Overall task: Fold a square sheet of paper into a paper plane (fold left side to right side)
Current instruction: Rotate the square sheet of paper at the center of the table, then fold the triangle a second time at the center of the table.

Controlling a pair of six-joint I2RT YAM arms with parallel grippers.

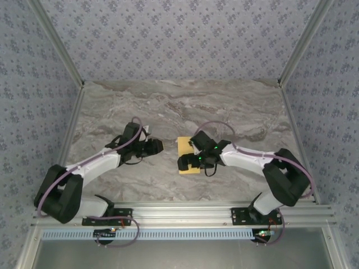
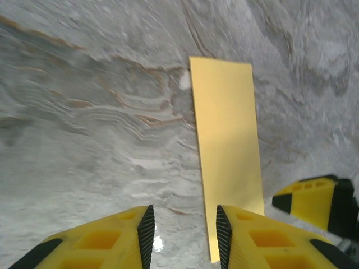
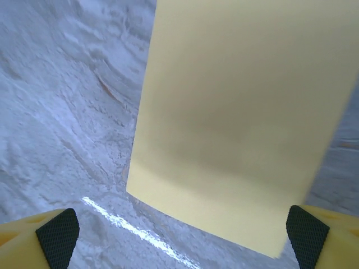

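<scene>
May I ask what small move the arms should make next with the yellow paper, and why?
Probably lower the right gripper to press the sheet of paper flat. It lies on the table as a narrow rectangle, apparently already folded over. The right jaws stand wide open, straddling one end, while the left gripper, empty, sits apart on its left.

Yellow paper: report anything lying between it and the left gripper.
Nothing visible does. Only bare marble table separates the left gripper from the yellow paper, which lies flat just ahead of its open jaws.
</scene>
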